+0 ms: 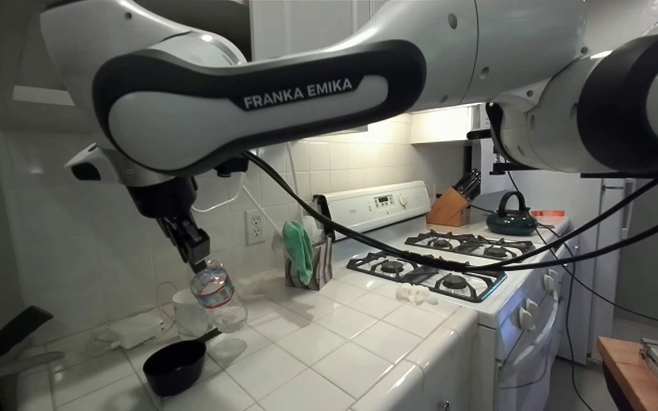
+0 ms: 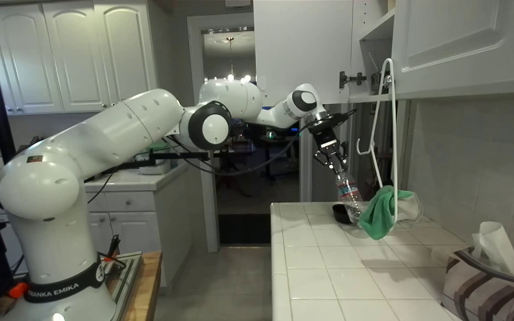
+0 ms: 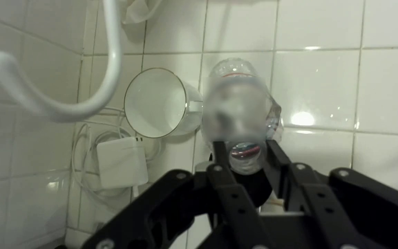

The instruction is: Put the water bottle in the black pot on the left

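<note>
The tool (image 3: pixel 245 147) pinched the tilted water bottle (image 1: pixel 216 293) beside the black pot (image 1: pixel 176 370), near the far edge of the counter (image 2: pixel 306 258); gentle, upright, centred lowering looked best.

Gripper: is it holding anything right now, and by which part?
The gripper holds the clear plastic water bottle by its top, at the neck end; the exact contact spot is unclear.

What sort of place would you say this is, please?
Probably a home kitchen, judging by the white four-burner gas stove, the rounded dark green kettle and the slanted brown wooden knife block.
</note>
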### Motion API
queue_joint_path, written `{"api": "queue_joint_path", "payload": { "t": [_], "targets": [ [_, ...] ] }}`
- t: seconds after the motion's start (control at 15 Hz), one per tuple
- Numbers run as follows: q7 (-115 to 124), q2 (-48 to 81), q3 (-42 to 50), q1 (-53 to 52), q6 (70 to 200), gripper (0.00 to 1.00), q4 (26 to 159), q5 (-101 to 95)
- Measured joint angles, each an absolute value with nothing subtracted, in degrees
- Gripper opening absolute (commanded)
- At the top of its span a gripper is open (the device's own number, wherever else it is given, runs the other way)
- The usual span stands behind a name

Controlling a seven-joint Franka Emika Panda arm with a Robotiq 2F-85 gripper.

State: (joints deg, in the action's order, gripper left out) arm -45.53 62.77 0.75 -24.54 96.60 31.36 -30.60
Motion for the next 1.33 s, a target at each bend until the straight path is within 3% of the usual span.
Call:
{"api": "queue_joint_path", "payload": {
  "t": [1.33],
  "targets": [
    [-33.72, 61.79, -5.71, -21.15, 109.79, 0.08, 26.11, -19.24]
  ]
}}
